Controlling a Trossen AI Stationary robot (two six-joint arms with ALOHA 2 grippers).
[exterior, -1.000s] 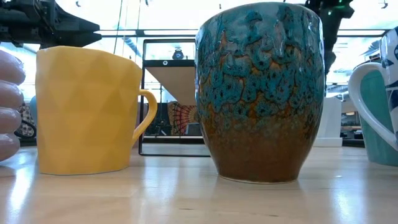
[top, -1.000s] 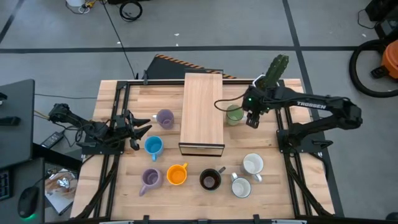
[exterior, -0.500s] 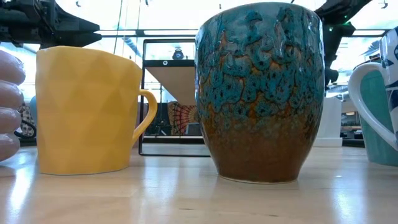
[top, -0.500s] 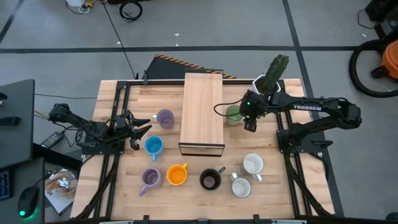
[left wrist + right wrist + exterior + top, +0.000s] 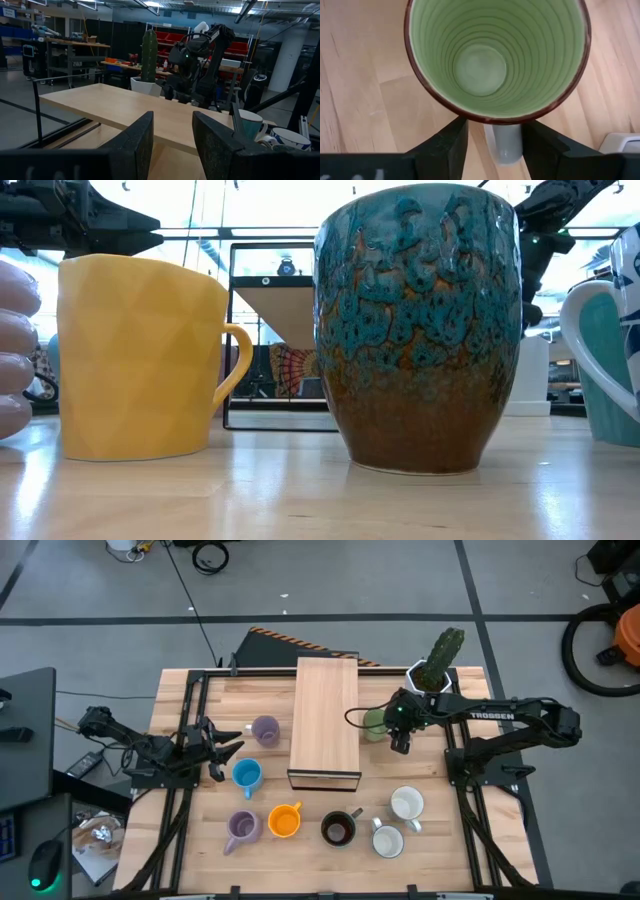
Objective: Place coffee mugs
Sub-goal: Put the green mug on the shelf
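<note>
Straddling green mug's [image 5: 495, 60] handle: right pincer [image 5: 492, 142].

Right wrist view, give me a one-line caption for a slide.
Right gripper straddling the handle of the upright green mug on the wooden table.

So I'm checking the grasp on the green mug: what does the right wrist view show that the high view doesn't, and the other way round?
Only the right wrist view shows the green ribbed ceramic mug from straight above: its pale handle sits between the right pincer's two dark fingers.

Only the high view shows the layout: the long wooden box, the seven other mugs, and the left pincer waiting at the table's left edge.

Both show the green mug upright on the wooden table.
</note>
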